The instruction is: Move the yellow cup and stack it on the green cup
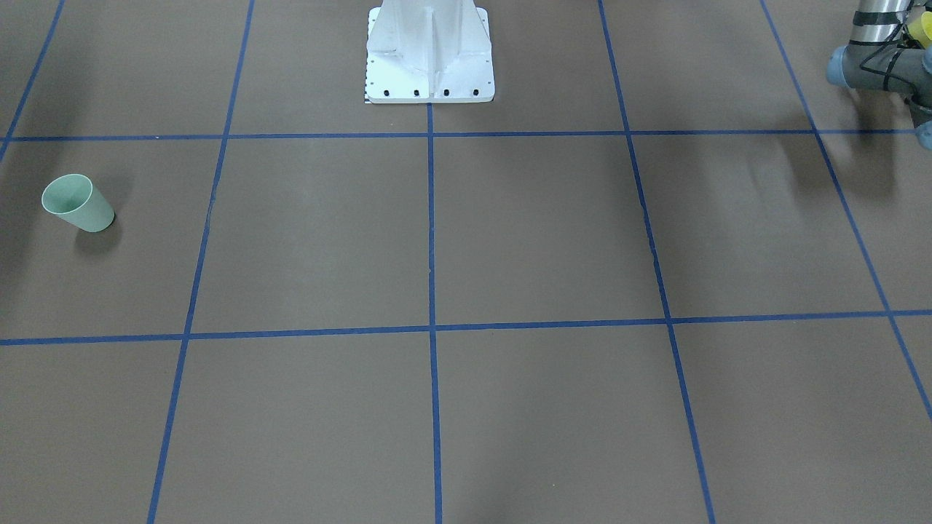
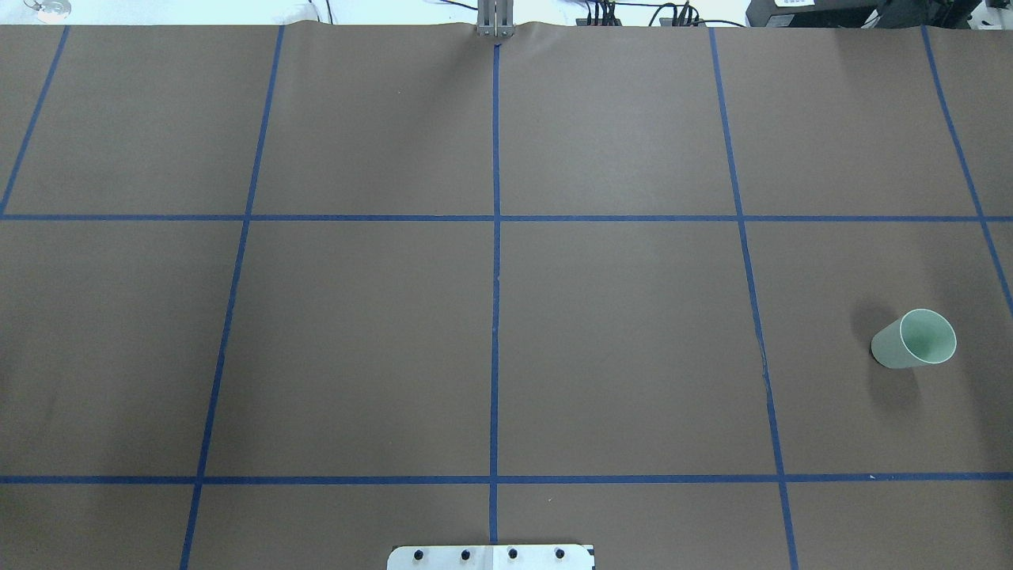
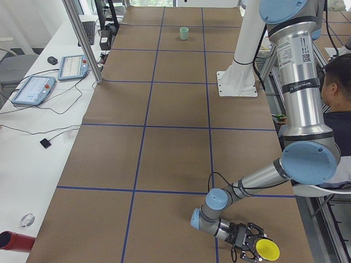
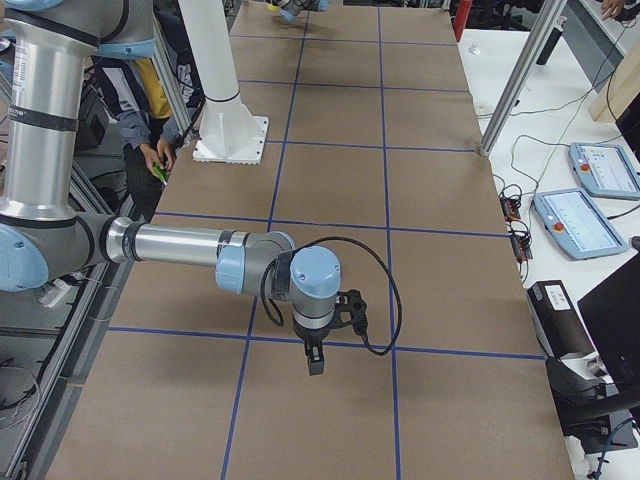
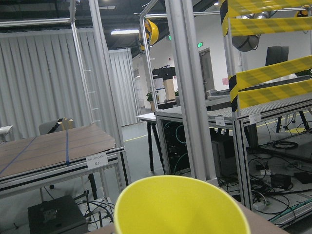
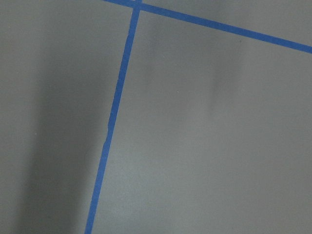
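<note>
The yellow cup (image 5: 180,207) fills the bottom of the left wrist view, mouth toward the camera, with the room behind it. In the exterior left view it (image 3: 268,250) is held upright in my left gripper (image 3: 253,246), low over the table's near corner by the robot's side. The gripper is shut on it. A yellow sliver (image 1: 926,29) shows by the left arm in the front view. The green cup (image 2: 914,339) stands upright on the robot's right side of the table (image 1: 78,203). My right gripper (image 4: 315,362) points down over bare table, far from both cups. I cannot tell if it is open.
The brown table (image 2: 617,340) carries a blue tape grid. The white robot base (image 1: 429,54) stands at the robot's edge. A seated operator (image 3: 337,93) is beside the robot. Tablets (image 3: 34,89) and cables lie on the side bench.
</note>
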Robot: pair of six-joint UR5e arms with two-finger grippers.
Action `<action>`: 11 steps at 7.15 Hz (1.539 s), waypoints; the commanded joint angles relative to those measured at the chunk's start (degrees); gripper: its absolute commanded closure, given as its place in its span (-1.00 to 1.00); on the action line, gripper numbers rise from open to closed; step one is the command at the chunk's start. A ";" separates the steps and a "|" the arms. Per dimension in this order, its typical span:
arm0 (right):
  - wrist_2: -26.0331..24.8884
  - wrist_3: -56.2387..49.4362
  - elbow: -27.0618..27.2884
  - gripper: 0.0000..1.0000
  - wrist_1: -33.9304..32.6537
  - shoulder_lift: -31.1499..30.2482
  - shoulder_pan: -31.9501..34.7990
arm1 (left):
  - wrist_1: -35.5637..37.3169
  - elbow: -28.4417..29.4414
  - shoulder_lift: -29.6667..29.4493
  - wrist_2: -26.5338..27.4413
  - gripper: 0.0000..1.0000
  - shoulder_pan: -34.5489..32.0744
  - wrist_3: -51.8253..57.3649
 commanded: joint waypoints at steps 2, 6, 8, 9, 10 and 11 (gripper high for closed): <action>-0.10 0.40 -0.21 -1.00 0.18 0.02 -0.01 | -0.77 -5.34 4.29 12.65 0.14 -0.09 0.56; -0.11 0.57 -0.30 -1.00 4.48 -0.07 0.08 | -12.01 -5.07 4.74 32.33 0.17 -0.26 1.52; -0.10 0.66 -0.21 -1.00 4.49 -0.07 0.08 | -19.45 -5.16 4.20 43.22 0.22 -0.61 3.36; -0.10 0.75 -0.04 -1.00 4.49 -0.07 0.08 | -22.02 -6.64 4.03 48.33 0.22 -0.96 5.38; 0.16 0.75 0.23 -1.00 4.49 -0.07 0.08 | -26.66 -8.22 4.11 53.77 0.22 -1.23 6.53; 0.07 0.75 0.23 -1.00 4.49 -0.07 0.08 | -35.58 -8.24 3.94 60.44 0.22 -3.49 13.68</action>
